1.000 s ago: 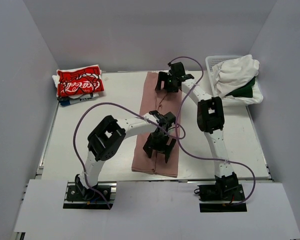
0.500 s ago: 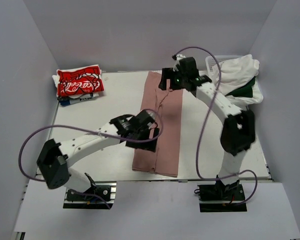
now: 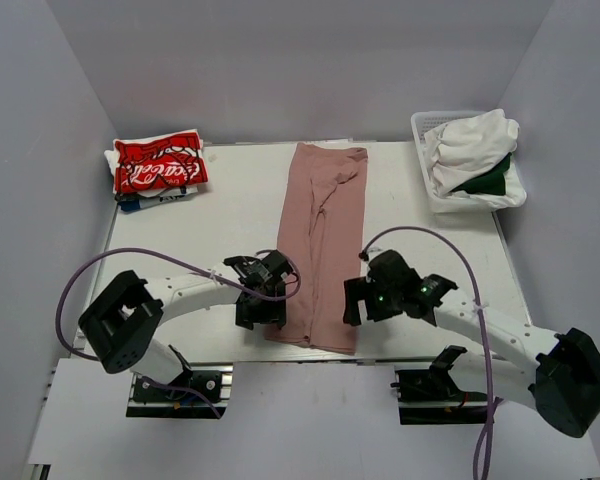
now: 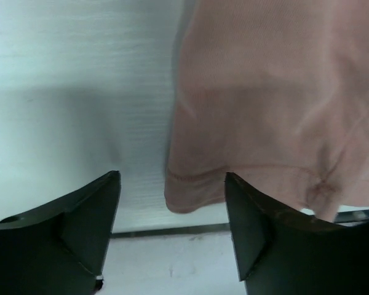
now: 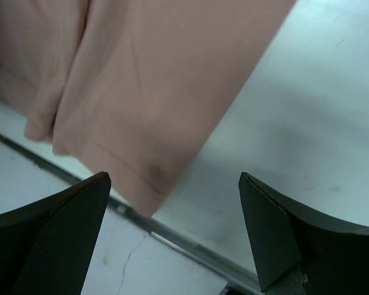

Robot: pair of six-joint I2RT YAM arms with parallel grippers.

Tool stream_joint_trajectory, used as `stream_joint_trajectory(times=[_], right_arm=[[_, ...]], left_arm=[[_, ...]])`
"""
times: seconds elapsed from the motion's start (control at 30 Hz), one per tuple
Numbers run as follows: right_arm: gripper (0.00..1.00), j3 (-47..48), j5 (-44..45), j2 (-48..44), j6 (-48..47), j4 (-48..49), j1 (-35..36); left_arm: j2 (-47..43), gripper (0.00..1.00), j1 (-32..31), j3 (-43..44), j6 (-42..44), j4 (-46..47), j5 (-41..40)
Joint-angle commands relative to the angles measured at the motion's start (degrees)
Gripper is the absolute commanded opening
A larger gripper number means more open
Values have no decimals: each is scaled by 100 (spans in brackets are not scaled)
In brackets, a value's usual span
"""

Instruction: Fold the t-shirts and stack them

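Across the white bench [image 3: 180, 250] the folded pink t-shirt [image 3: 320, 230] is laid lengthwise, near to far; its near hem corners are flanked by the left gripper [image 3: 260, 312] and right gripper [image 3: 357, 302], both spread.

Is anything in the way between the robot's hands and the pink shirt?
No, nothing visible. The left hand hangs open over the near left corner of the pink shirt, and the right hand hangs open over its near right corner. Only the table shows beside those corners.

Long shirt [image 3: 320, 240] between shirt stack [image 3: 160, 166] and basket [image 3: 442, 114]
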Motion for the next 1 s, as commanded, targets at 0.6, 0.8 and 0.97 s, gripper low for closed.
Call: stream_joint_trajectory(times=[0.6,0.8,0.97], right_arm=[[54,-451,-78,759,1747,357,1697],[0,-276,537,540,1923,41,1741],[0,137,1362,284,1853,-22,1698]], left_arm=[[355,27,21,-875,197,977,1216],[400,0,21,-621,250,863,1146],[128,0,21,65,364,511,445]])
